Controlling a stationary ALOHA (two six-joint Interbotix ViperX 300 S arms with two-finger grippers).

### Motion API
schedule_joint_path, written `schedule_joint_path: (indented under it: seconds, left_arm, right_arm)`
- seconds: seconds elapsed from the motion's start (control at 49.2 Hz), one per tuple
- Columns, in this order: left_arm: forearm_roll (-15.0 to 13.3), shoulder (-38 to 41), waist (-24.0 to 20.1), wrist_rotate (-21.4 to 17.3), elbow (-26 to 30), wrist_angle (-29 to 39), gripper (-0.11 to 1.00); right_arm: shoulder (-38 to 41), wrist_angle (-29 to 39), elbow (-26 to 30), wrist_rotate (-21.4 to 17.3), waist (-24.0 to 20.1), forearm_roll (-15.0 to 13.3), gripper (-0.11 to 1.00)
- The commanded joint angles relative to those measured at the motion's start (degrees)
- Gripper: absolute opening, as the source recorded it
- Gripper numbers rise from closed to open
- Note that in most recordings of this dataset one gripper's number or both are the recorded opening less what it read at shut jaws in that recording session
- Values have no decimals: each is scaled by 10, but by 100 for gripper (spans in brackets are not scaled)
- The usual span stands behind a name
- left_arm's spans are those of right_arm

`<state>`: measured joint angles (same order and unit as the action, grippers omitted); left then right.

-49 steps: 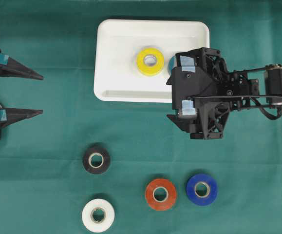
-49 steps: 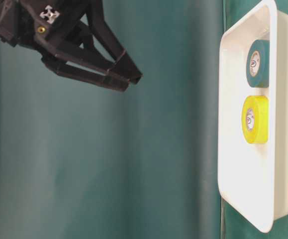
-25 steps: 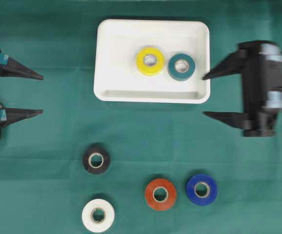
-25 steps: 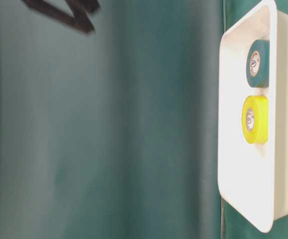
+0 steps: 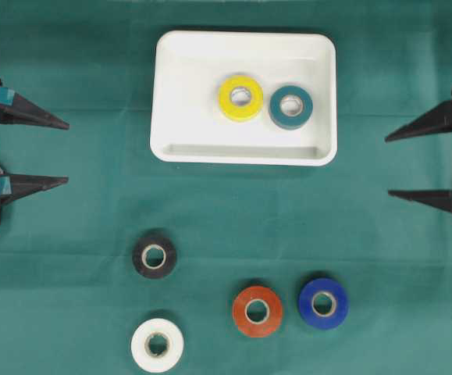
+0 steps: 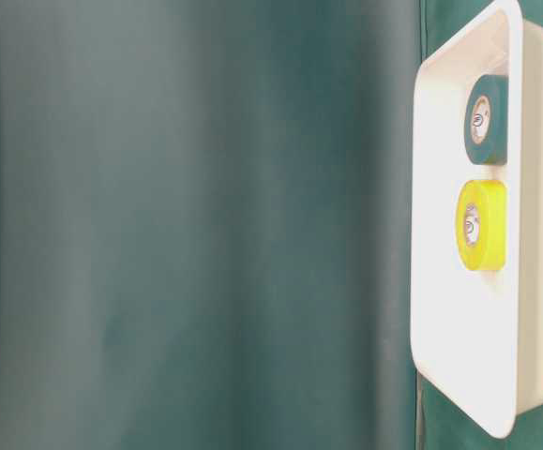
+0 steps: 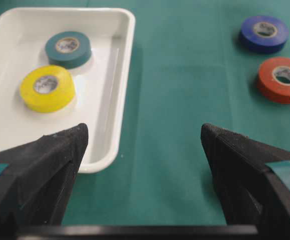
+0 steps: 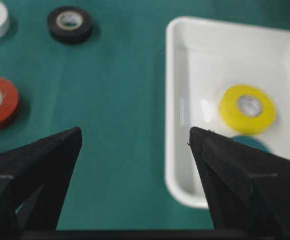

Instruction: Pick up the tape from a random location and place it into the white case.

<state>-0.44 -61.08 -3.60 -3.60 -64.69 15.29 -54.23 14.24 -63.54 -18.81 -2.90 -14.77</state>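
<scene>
The white case (image 5: 179, 86) lies at the top middle of the green cloth, with a yellow tape roll (image 5: 240, 98) and a teal tape roll (image 5: 291, 106) flat inside it. Black (image 5: 154, 256), white (image 5: 157, 345), red (image 5: 258, 311) and blue (image 5: 323, 303) tape rolls lie on the cloth nearer the front. My left gripper (image 5: 63, 152) rests open at the left edge, holding nothing. At the right edge my right gripper (image 5: 388, 166) is open and holds nothing. The case (image 6: 440, 309), yellow roll (image 6: 480, 225) and teal roll (image 6: 487, 119) also show in the table-level view.
The left wrist view shows the case rim (image 7: 117, 135) ahead on the left, and the blue roll (image 7: 263, 33) and red roll (image 7: 284, 79) far right. In the right wrist view the case (image 8: 177, 150) is right of centre, the black roll (image 8: 69, 23) top left.
My right gripper has pulled away from over the case to the right edge, uncovering the teal roll lying beside the yellow one. The left arm has not moved.
</scene>
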Motion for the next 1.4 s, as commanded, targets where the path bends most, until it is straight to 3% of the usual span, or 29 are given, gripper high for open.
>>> schedule_joint_path:
  seconds: [0.0, 0.264, 0.956, 1.098, 1.383]
  left_arm:
    - [-2, 3, 1, -2, 5, -3, 94]
    - [-1, 3, 1, -2, 4, -3, 94]
    - [-1, 4, 2, 1, 4, -3, 94]
    - [-1, 4, 25, 2, 4, -3, 94]
    - [-2, 8, 119, 4, 4, -3, 94]
  right_arm:
    - [-4, -35, -24, -9, 4, 1, 87]
    - [18, -107, -75, -29, 8, 1, 87]
    - [7, -89, -70, -29, 20, 1, 87]
    - [7, -89, -69, -29, 20, 1, 87]
    - [6, -88, -66, -29, 20, 1, 87]
